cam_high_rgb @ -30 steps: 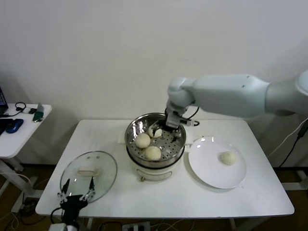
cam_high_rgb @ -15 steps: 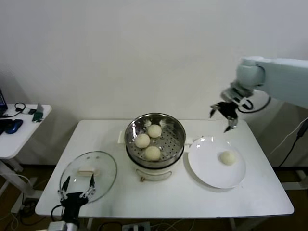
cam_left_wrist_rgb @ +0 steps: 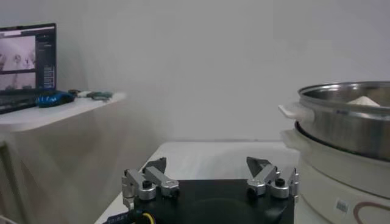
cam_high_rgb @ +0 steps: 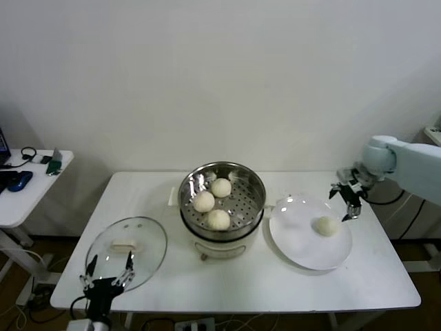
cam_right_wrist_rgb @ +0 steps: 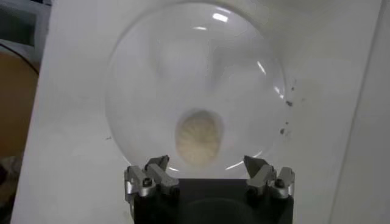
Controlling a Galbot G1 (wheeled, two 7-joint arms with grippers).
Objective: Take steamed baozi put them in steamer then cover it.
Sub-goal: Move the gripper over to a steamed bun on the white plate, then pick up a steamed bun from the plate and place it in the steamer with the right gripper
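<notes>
Three cream-white baozi [cam_high_rgb: 212, 203] lie in the shiny steamer basket [cam_high_rgb: 256, 191] on its cream pot base at the table's middle. One more baozi [cam_high_rgb: 326, 225] lies on a white plate [cam_high_rgb: 303, 252] to the right. My right gripper [cam_high_rgb: 348, 198] is open and empty, above the plate's far right edge, close to that baozi. In the right wrist view the baozi [cam_right_wrist_rgb: 199, 136] lies on the plate below the open right gripper [cam_right_wrist_rgb: 207, 165]. The glass cover [cam_high_rgb: 148, 241] with its white handle lies flat at the front left. My left gripper [cam_high_rgb: 107, 272] is open and empty at the cover's near edge.
A side table [cam_high_rgb: 27, 196] with a mouse and headphones stands at the far left. In the left wrist view the steamer [cam_left_wrist_rgb: 344, 122] rises to one side and a laptop [cam_left_wrist_rgb: 27, 64] sits on the side table. A wall stands close behind the table.
My right gripper has left the steamer empty, swung right across the table and come down near the baozi on the plate. A third baozi now lies in the steamer. The left arm has not moved.
</notes>
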